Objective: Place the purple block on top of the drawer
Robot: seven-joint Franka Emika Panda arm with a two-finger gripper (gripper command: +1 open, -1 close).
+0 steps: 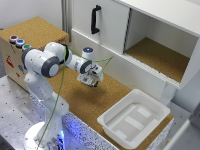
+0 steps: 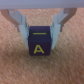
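From my remote station, the only legible mark is a yellow capital "A" on the face of the purple block (image 2: 39, 43) turned toward the wrist camera, with a short yellow bar on the block's adjoining face above it. In the exterior view I see a small red marking on the side of the drawer (image 1: 12, 61), too blurred to read.

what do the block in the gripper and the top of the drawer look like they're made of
The purple block: probably painted wood or hard plastic; smooth, matte dark faces with a yellow letter A, too blurred to settle. The top of the drawer: apparently cork, a speckled, grainy tan surface, over light-wood sides.
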